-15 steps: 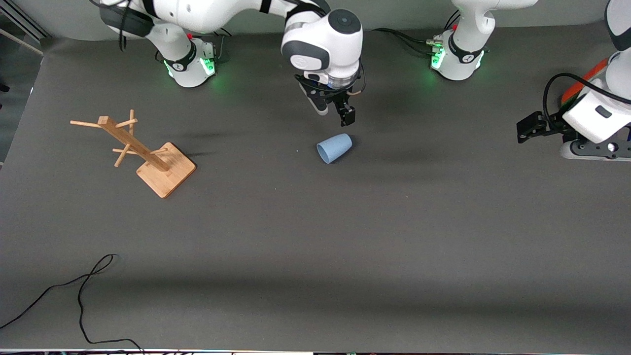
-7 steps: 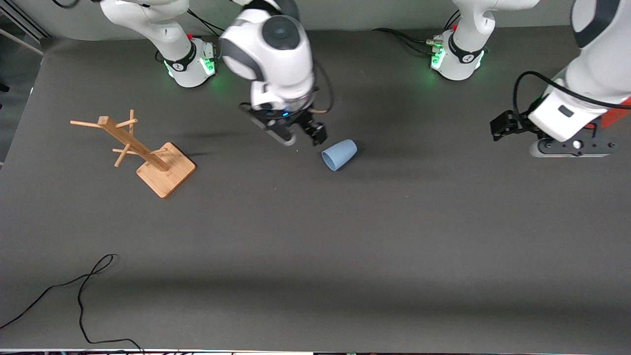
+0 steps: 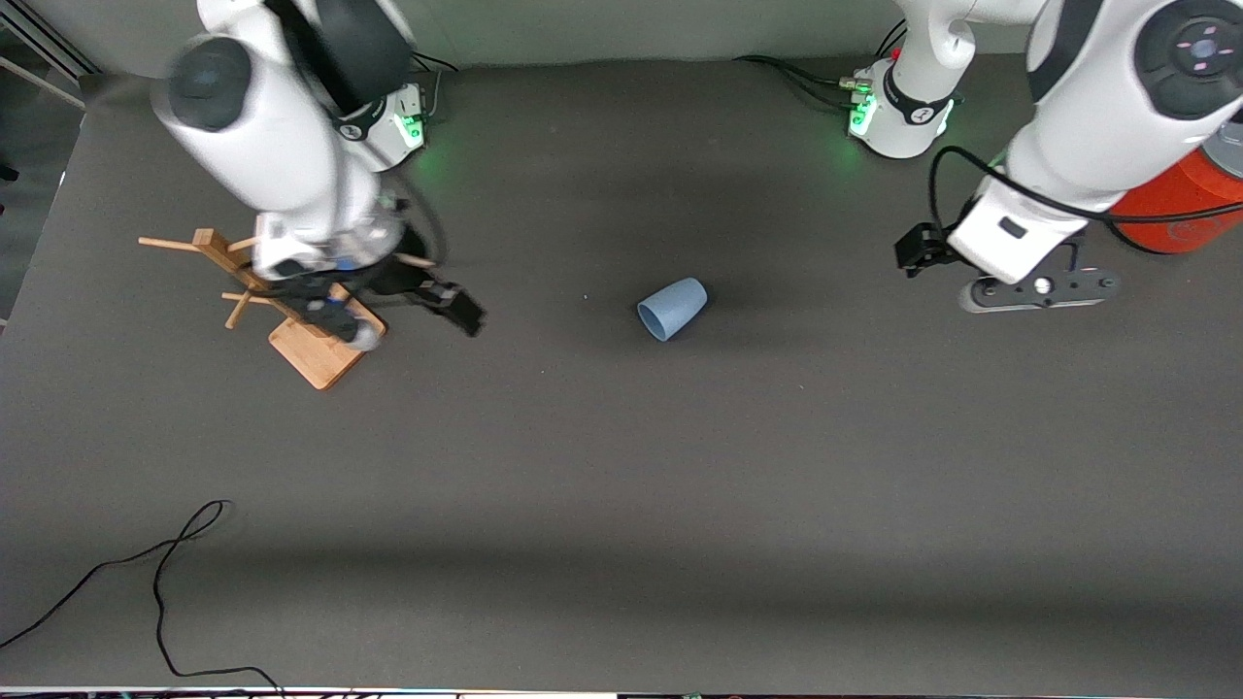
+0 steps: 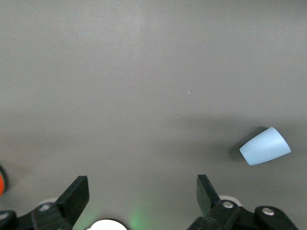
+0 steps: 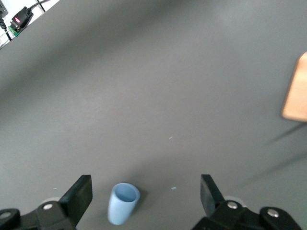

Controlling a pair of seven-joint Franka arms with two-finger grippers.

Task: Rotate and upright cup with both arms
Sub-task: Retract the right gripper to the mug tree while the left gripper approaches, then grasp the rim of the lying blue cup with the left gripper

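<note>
A small light-blue cup [image 3: 672,309] lies on its side on a dark grey worktop [image 3: 621,485], roughly midway between the two arms' ends and closer to the edge where the arm bases stand than to the camera's edge. Nothing touches it. In the front view its open mouth faces toward the camera and toward the right arm's end.

The right tool [image 3: 408,316] hangs over the worktop beside a wooden rack [image 3: 291,306], near the right arm's end and well apart from the cup. The front view blurs it. The right wrist view shows more: its two black fingers [image 5: 76,196] stand wide apart with nothing between them. The same view looks into the cup's [image 5: 123,203] hollow mouth, and catches a pale corner of the rack's base [image 5: 296,93] at the frame edge.

The left tool [image 3: 1010,282] hangs over the worktop near the left arm's end, also well clear of the cup. The left wrist view shows its fingers [image 4: 74,199] spread wide and empty, with the cup [image 4: 265,146] seen from the side, off at a distance. The front view shows an orange-red cylinder [image 3: 1180,199] near the corner by the left arm's base, and a loose black cable [image 3: 160,582] near the camera-side corner at the right arm's end.
</note>
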